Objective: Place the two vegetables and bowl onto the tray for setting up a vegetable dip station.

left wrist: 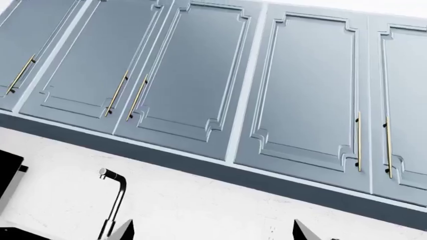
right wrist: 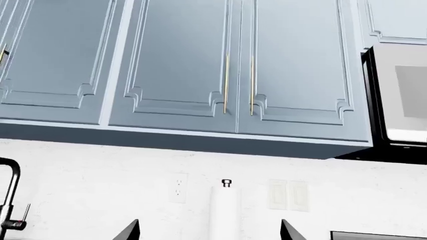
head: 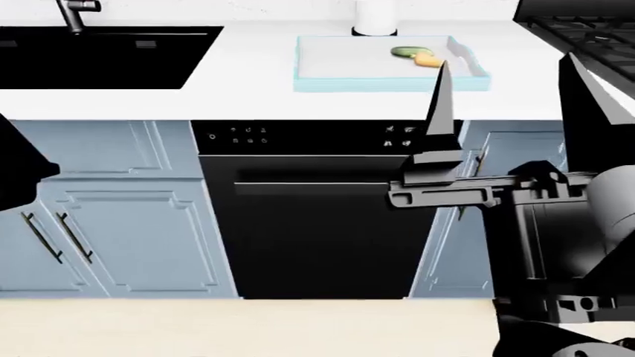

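In the head view the tray (head: 337, 59), white with a light blue rim, lies on the counter. The dark green cucumber (head: 405, 52) and the orange carrot (head: 429, 62) lie side by side inside it, toward its far right. The bowl is out of view. My right gripper (head: 504, 61) is raised in front of the counter, pointing up, open and empty, nearer to me than the tray. My left gripper (left wrist: 213, 231) is also open and empty, facing the wall and upper cabinets. In the right wrist view the right gripper (right wrist: 210, 231) has nothing between its fingertips.
A tall white cylinder with a black base (head: 375, 18) stands behind the tray. A black sink (head: 100, 56) with a faucet (head: 74, 13) is at the left, and a stove (head: 585, 30) at the right. A dishwasher (head: 317, 216) sits below the counter. Upper cabinets (left wrist: 200, 75) hang above.
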{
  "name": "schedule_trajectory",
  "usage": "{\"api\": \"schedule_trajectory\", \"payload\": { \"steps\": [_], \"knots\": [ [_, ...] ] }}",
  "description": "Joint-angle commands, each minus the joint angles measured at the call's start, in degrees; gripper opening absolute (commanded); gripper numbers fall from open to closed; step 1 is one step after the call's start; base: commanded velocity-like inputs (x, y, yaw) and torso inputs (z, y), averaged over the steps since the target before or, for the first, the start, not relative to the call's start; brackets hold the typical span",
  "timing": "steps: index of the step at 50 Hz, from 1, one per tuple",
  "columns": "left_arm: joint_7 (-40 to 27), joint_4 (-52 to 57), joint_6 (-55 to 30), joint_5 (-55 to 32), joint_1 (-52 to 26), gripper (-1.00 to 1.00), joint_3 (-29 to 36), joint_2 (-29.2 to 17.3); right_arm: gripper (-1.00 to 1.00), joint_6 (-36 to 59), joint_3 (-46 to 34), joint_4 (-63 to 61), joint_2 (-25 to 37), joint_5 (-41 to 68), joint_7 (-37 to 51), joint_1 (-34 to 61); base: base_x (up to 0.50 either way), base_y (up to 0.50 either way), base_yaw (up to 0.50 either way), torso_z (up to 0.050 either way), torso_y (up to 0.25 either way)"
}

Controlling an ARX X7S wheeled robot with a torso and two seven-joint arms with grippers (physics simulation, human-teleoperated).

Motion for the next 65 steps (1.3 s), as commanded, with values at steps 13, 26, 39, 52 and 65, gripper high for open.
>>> {"api": "schedule_trajectory", "payload": {
  "steps": [13,26,39,52,65],
  "knots": [
    [0.06,-0.36,0.65,0.87,-1.2,1.0,2.51,1.25,1.0,5.67,-5.11,-0.87,0.84,-8.86,1.9,2.2,0.1,0.5,0.0,0.0,0.0],
    [-0.06,0.02,0.9,0.8,-1.08,1.0,2.65,1.2,1.0,6.19,-6.49,-0.87,0.46,-9.28,1.45,2.92,0.22,0.5,0.0,0.0,0.0],
    [-0.48,0.4,1.46,0.04,-0.62,1.0,1.7,0.82,1.0,5.86,-8.27,-1.24,0.03,-10.91,0.52,3.91,0.23,0.5,0.0,0.0,0.0],
    [-0.77,0.5,1.56,-0.39,-0.78,1.0,1.73,0.61,1.0,5.55,-9.27,-1.4,-0.03,-12.08,0.59,4.45,0.22,0.5,0.0,0.0,0.0],
    [-0.89,0.51,1.8,-0.41,-0.69,1.0,1.8,0.5,1.0,6.44,-10.27,-1.89,-0.03,-12.46,1.07,5.38,0.21,0.5,0.0,0.0,0.001]
  ]
}}
